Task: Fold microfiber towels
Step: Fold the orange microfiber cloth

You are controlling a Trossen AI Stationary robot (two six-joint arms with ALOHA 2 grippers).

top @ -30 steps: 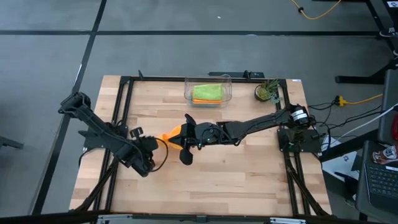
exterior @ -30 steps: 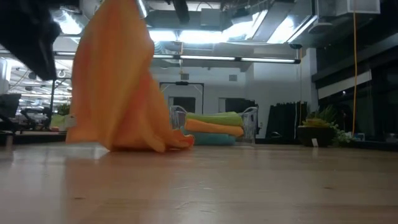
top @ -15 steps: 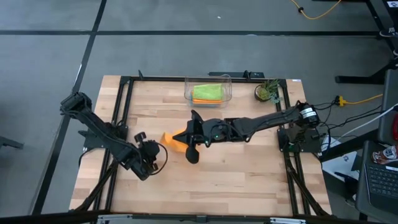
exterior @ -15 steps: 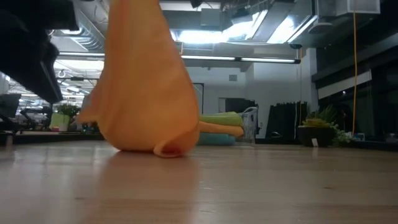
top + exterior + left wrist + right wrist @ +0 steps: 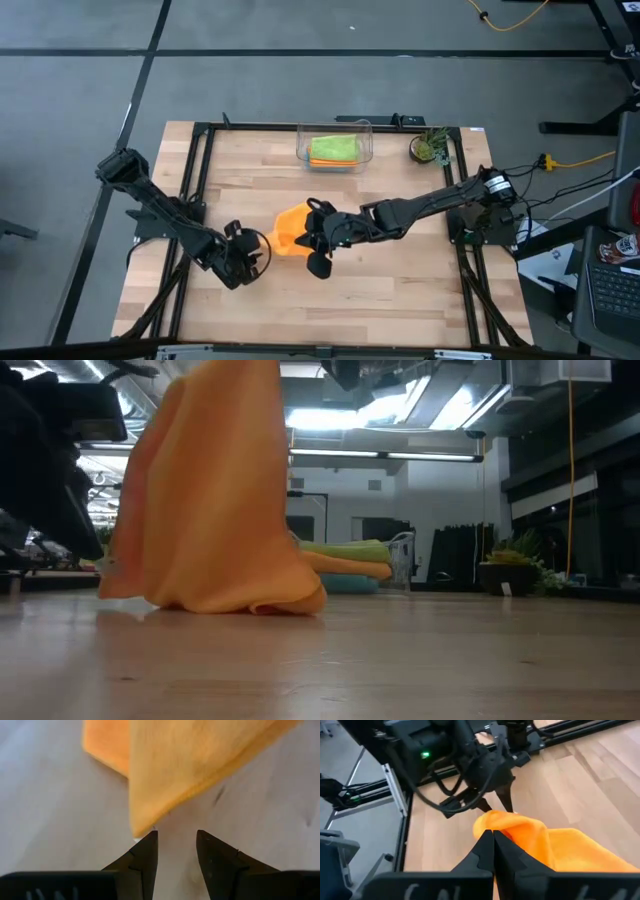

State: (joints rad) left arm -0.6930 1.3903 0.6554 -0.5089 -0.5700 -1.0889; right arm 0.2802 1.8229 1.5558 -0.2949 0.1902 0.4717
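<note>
Behind mid-table, clear bin (image 5: 335, 145) holds folded towels (image 5: 333, 150) (green topmost).

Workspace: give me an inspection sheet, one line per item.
Surface: wooden table, black frame.
Job's things: orange towel hanging, lower edge on table; folded towels in clear bin.
Clutter: potted plant at far right corner.
Grippers: right gripper shut on orange towel; left gripper open, beside its corner.
Cables: yellow cable on floor.
Surroundings: laptop right of table.
</note>
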